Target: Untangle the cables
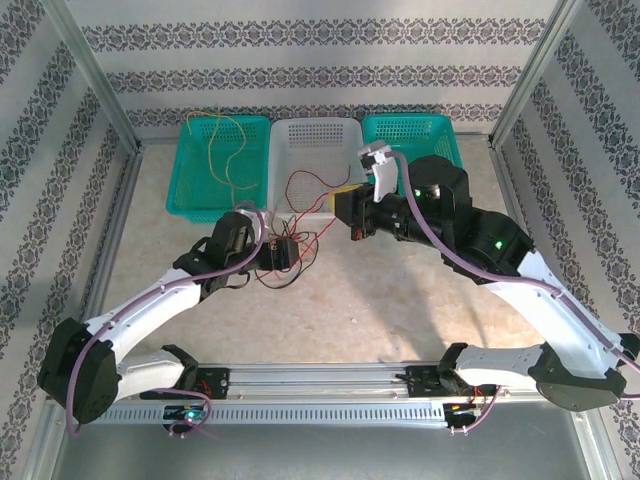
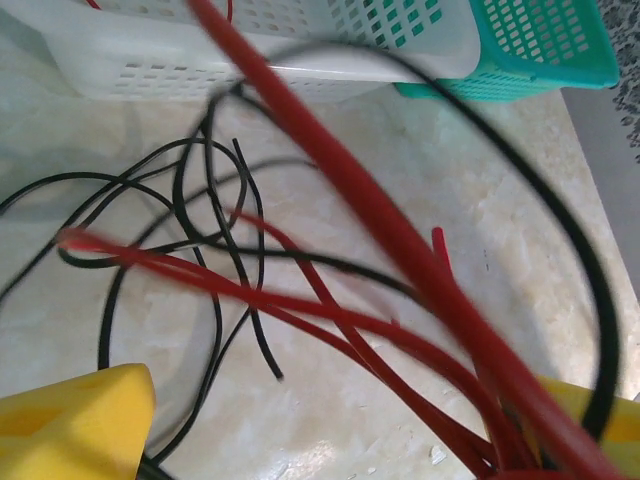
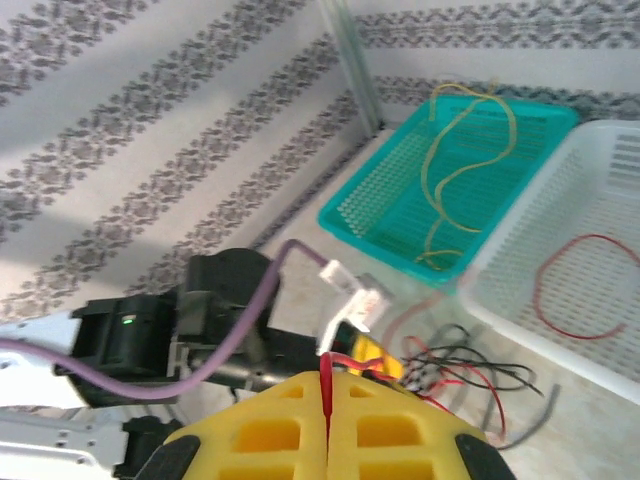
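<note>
Top external: cables (image 1: 300,250) lie tangled on the table (image 1: 380,290), just in front of the white basket (image 1: 318,122). Left hand (image 1: 278,254) sits at the heap, nearer than right hand (image 1: 346,203) at the basket's front edge.

Left wrist: left hand (image 2: 335,428) spread wide. Red and black strands run lengthwise between its fingers toward the basket, nothing pinched.

Right wrist: right hand (image 3: 328,415) closed on one red cable (image 3: 327,385). Heap lies beyond it, short of the basket.
</note>
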{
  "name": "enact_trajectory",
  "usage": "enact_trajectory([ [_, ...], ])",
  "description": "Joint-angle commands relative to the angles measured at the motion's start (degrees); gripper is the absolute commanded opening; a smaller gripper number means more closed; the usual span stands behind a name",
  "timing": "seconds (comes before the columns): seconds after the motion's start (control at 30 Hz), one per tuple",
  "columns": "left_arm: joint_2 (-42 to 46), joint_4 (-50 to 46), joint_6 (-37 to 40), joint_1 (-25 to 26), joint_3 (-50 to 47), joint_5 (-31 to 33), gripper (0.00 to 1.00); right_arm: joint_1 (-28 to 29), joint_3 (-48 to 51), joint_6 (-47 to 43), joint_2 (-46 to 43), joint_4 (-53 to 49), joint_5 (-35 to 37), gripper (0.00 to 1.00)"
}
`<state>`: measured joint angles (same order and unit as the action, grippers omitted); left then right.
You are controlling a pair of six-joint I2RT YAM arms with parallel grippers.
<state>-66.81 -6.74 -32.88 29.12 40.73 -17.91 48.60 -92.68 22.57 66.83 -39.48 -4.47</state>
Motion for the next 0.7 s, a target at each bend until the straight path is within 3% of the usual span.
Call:
enact_trajectory([
  [0.0, 0.73, -1.63, -1.17, -1.35, -3.40, 2.37, 0.84, -3.73, -4.48, -1.96, -4.95, 3.28, 4.98, 0.00],
  [0.37, 1.48, -1.38, -3.24, -2.29, -5.05, -2.93, 0.93, -7.54, -1.98, 0.73, -4.63, 2.19, 1.92, 0.00],
  [0.47, 4.53, -1.14, -3.59, -2.31, -3.48, -5.88, 0.99, -7.36, 0.01, 2.40, -3.06, 2.81, -0.19, 0.00],
  [0.67, 11.92, -5.28, 1.11, -2.26, 1.99, -9.36, 1.00, -4.80, 6.13, 6.30, -0.06, 7.65, -0.81, 0.00],
])
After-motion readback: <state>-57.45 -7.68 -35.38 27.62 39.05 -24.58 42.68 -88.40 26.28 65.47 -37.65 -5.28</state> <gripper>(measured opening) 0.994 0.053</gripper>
